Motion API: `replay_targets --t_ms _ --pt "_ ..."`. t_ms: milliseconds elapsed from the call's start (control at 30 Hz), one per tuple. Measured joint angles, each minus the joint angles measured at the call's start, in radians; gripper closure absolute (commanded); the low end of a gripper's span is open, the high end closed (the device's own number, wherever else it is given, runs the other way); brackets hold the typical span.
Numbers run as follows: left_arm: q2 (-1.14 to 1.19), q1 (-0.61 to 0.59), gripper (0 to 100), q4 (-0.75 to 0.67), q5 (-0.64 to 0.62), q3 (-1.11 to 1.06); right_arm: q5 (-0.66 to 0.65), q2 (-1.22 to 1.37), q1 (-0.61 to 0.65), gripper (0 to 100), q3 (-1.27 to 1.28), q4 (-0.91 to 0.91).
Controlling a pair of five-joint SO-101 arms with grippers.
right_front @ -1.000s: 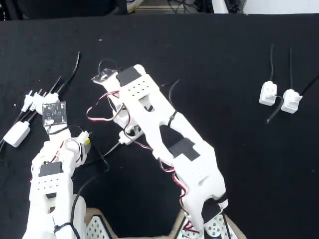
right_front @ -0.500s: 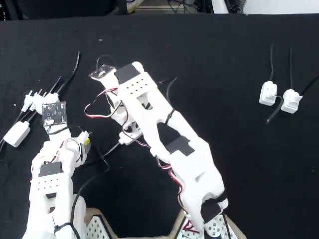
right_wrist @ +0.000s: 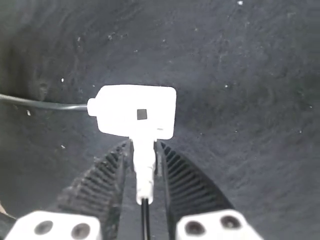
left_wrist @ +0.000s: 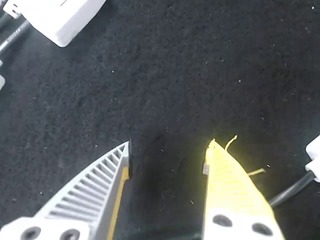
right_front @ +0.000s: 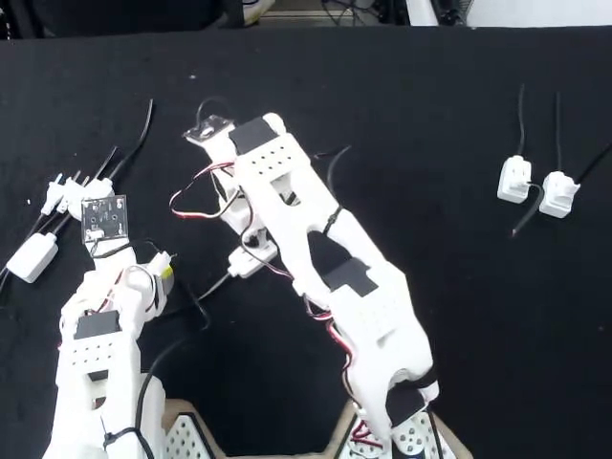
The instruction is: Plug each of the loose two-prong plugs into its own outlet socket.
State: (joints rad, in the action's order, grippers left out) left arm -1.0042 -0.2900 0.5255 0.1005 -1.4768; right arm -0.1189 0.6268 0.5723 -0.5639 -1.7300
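Shifted slightly rightward, the right gripper (right_wrist: pixel 143 147) stays clenched on a plug (right_wrist: pixel 144 172) whose tip touches a socket (right_wrist: pixel 135 111) mid-table. The left gripper (left_wrist: pixel 167 147) hovers released over the table (left_wrist: pixel 200 75). Farther off, loose plugs (right_front: pixel 65 196) lie left and two white blocks (right_front: pixel 514 179) right.

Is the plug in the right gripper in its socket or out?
In, apparently: the plug butts against the outlet socket, with no prongs showing between them.

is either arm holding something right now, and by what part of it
The right gripper is shut on a plug, its jaws pinching the narrow white body just behind the socket. The left gripper is open with nothing in it.
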Motion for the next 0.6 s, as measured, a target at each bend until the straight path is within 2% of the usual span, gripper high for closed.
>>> replay_targets --t_ms 467,600 --pt "0.0 0.0 76 0.0 0.0 0.0 0.008 -0.198 0.0 98.8 0.153 0.005" --pt "0.0 0.0 76 0.0 0.0 0.0 0.008 -0.304 0.0 98.8 0.296 0.097"
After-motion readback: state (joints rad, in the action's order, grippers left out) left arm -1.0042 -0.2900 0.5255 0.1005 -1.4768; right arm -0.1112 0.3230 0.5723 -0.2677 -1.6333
